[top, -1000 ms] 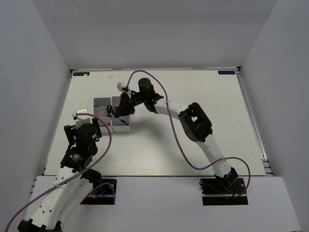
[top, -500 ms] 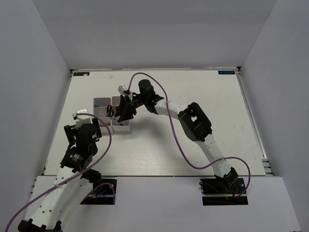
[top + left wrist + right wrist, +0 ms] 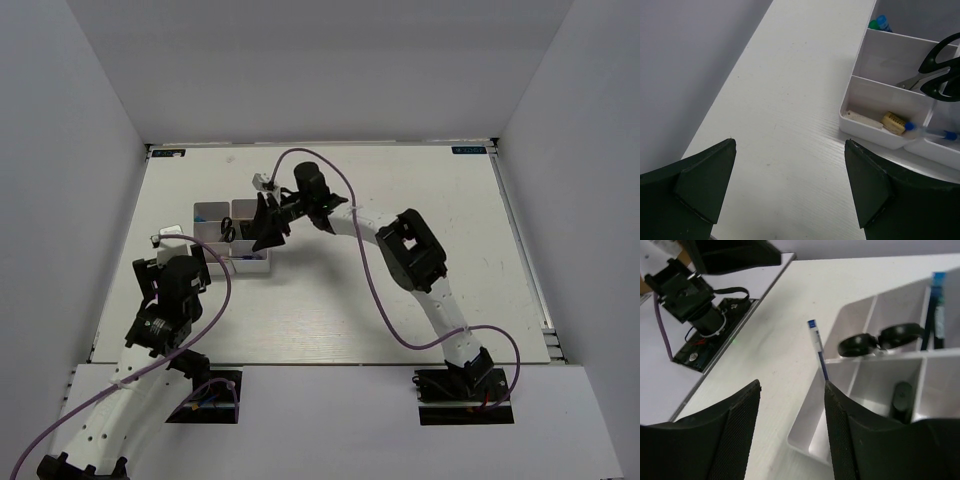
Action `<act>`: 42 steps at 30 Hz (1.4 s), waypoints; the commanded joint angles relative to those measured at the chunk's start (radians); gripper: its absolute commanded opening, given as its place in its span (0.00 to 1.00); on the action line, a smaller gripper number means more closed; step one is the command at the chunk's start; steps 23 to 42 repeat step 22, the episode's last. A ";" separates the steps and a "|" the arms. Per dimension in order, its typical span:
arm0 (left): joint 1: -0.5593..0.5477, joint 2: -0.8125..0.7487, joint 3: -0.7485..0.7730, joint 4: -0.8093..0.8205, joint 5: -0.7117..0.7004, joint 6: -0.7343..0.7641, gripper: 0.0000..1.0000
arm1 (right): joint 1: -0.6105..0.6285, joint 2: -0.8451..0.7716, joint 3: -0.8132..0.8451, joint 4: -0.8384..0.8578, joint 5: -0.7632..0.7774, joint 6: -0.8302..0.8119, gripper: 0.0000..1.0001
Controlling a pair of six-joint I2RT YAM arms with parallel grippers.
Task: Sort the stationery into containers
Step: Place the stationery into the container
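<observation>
The white organizer tray (image 3: 250, 266) stands left of the table's middle. In the right wrist view a thin blue pen (image 3: 817, 347) leans across the divider between two near compartments of the tray (image 3: 810, 415), beside the black scissors handles (image 3: 880, 340) and a black-capped marker (image 3: 901, 399). My right gripper (image 3: 790, 392) hovers open over the tray's edge with nothing between its fingers; the pen leans just beyond the right one. The left wrist view shows the scissors (image 3: 940, 65), a beige block (image 3: 893, 122) and the pen (image 3: 927, 131) in the tray (image 3: 875, 136). My left gripper (image 3: 789, 150) is open over bare table.
Green and blue marker tips (image 3: 879, 22) stick up in the tray's far compartment. A pale block (image 3: 860, 116) lies beside the beige one. The left arm's base (image 3: 695, 315) and cable show beyond the table's near edge. White walls enclose the table (image 3: 400, 290).
My right gripper has opened and let go of the blue pen, which now leans in the tray. The gripper has drawn back slightly to the right. The left arm has not moved.
</observation>
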 commanded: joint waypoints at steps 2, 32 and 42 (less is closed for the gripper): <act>0.003 -0.007 -0.014 0.029 0.006 0.006 1.00 | -0.049 -0.171 0.061 -0.347 0.105 -0.189 0.58; 0.002 0.034 -0.014 0.050 0.298 0.014 1.00 | -0.239 -0.974 -0.605 -1.126 1.414 -0.242 0.90; 0.002 0.034 -0.014 0.050 0.298 0.014 1.00 | -0.239 -0.974 -0.605 -1.126 1.414 -0.242 0.90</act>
